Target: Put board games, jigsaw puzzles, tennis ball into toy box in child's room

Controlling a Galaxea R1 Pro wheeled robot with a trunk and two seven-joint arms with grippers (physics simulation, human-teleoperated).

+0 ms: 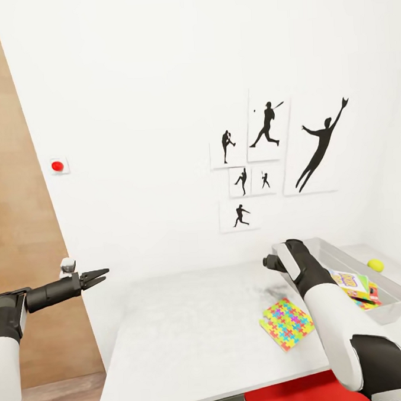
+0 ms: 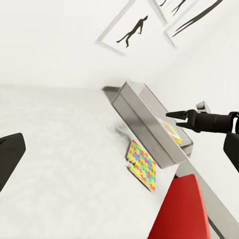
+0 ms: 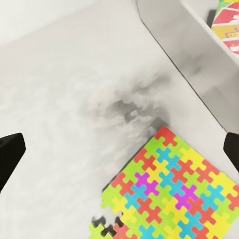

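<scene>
We see the table (image 1: 191,337) topped in smooth matt white, faintly mottled with grey smudges near the toy box (image 1: 347,263), whose walls look like smooth light grey plastic with a dull sheen. The jigsaw puzzle (image 1: 286,323) reads as flat printed card, its bright colours matt. The board games (image 1: 355,285) inside the box look like glossy printed cardboard. The tennis ball (image 1: 375,265) looks smooth in this render. The door (image 1: 18,235) shows pale wood grain, and the wall (image 1: 159,108) is plain matt white. Our arms wear glossy white shells and matt black joints.
</scene>
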